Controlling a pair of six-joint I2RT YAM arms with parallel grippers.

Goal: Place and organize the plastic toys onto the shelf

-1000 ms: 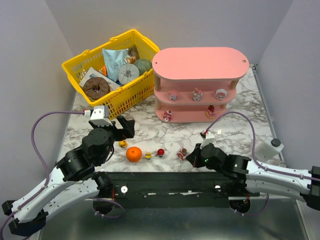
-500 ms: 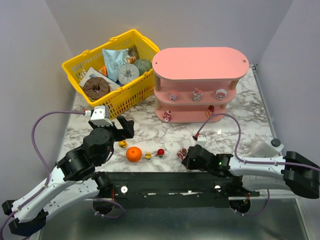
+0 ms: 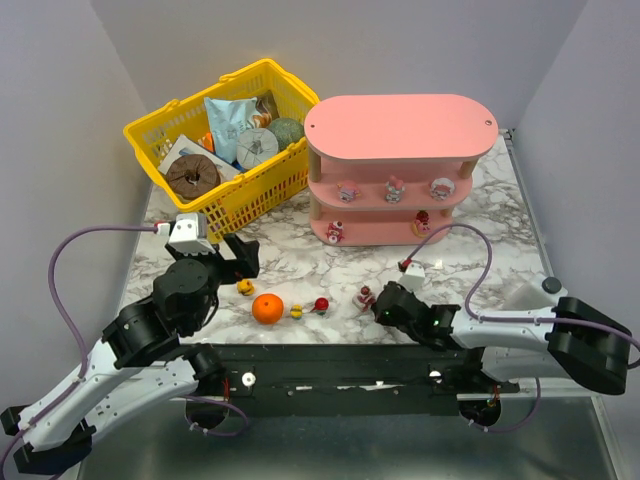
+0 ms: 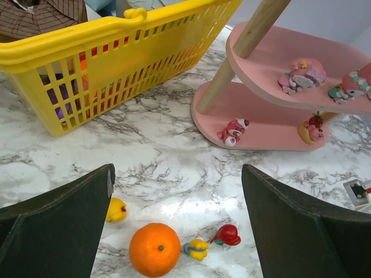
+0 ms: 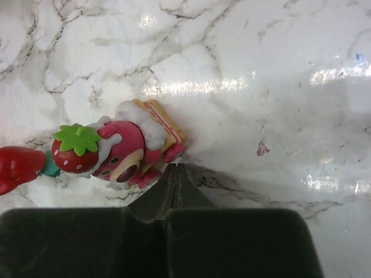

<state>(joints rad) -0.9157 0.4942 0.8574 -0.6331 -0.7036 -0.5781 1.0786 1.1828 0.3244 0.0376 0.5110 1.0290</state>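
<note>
The pink shelf [image 3: 400, 125] stands at the back right with three plastic toys [image 3: 394, 189] on its middle board and two [image 3: 335, 232] on its bottom board. On the marble near the front lie a yellow toy [image 3: 245, 289], a small yellow one [image 3: 296, 312], a red one [image 3: 321, 304] and a pink strawberry bear [image 3: 366, 296]. My right gripper [image 3: 380, 306] is shut with nothing between its fingers. Its tips [image 5: 175, 168] touch the near edge of the pink bear [image 5: 119, 150]. My left gripper [image 4: 177, 174] hangs open above the yellow toy [image 4: 116, 209].
An orange ball [image 3: 267, 308] lies among the loose toys. The yellow basket [image 3: 160, 128] of packaged goods stands at the back left, close to the shelf's left end. A white block [image 3: 525, 297] rests at the right by my right arm.
My right gripper, still shut, has slid up against the pink bear, which has shifted a little away from me. The right forearm has dropped low. My left arm has drifted slightly left.
</note>
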